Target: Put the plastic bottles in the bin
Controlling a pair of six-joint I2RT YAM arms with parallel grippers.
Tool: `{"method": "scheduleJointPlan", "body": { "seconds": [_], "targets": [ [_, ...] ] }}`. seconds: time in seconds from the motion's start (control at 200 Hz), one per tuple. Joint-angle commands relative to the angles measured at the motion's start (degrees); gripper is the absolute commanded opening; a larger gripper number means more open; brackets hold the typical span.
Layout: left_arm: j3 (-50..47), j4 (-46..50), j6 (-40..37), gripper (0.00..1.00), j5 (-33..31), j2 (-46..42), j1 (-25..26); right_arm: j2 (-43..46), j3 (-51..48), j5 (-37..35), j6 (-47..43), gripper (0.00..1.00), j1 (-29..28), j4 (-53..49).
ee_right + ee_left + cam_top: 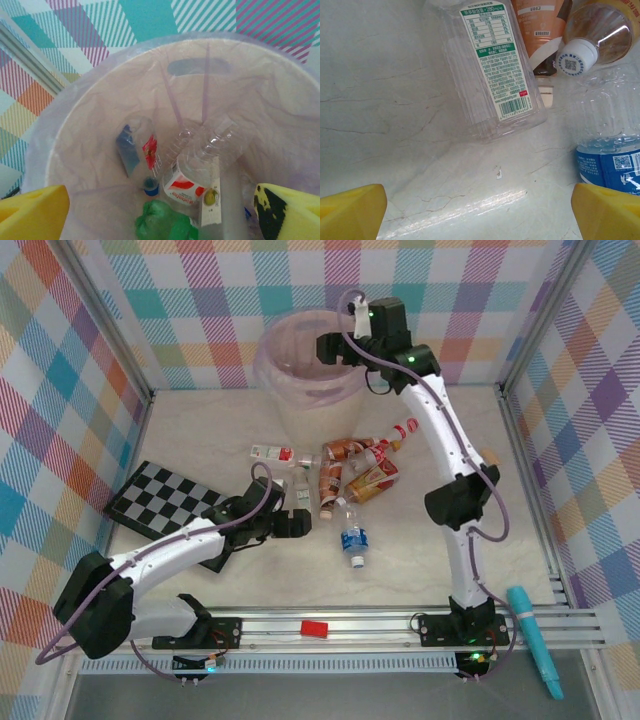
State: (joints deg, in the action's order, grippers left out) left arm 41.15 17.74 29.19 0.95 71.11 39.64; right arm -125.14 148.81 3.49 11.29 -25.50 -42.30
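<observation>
Several plastic bottles (pixel 352 468) lie in a loose heap mid-table, with a blue-labelled bottle (pixel 352 538) nearest the arms. My left gripper (pixel 300 523) is open, low over the table just left of the heap. In the left wrist view its yellow fingers (pixel 352 210) frame bare table, with a clear bottle with a green-printed label (pixel 492 65) ahead and the blue-labelled bottle (pixel 612 160) at the right. My right gripper (pixel 335 345) hangs open and empty over the bin (pixel 300 380). Several bottles lie in the lined bin (pixel 100 90), among them a green bottle (pixel 165 225) and a red-labelled one (pixel 185 187).
A checkered board (pixel 165 505) lies at the left, partly under my left arm. A small red block (pixel 314 628) sits on the front rail and a teal pen (pixel 535 640) lies at the right front. Plaid walls enclose the table on three sides.
</observation>
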Motion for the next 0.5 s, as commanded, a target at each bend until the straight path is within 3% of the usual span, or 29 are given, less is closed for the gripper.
{"method": "scheduleJointPlan", "body": {
  "seconds": [0.0, 0.495],
  "targets": [
    [0.63, -3.37, 1.77, 0.95, 0.33, 0.8, 0.31, 8.42, -4.4, -0.68, -2.63, 0.97, -0.26, -1.25],
    [2.85, -9.81, 8.41, 0.97, -5.18, 8.59, 1.02, 38.14, -45.1, -1.92, -1.13, 1.0, 0.46, -2.48]
  ]
}}
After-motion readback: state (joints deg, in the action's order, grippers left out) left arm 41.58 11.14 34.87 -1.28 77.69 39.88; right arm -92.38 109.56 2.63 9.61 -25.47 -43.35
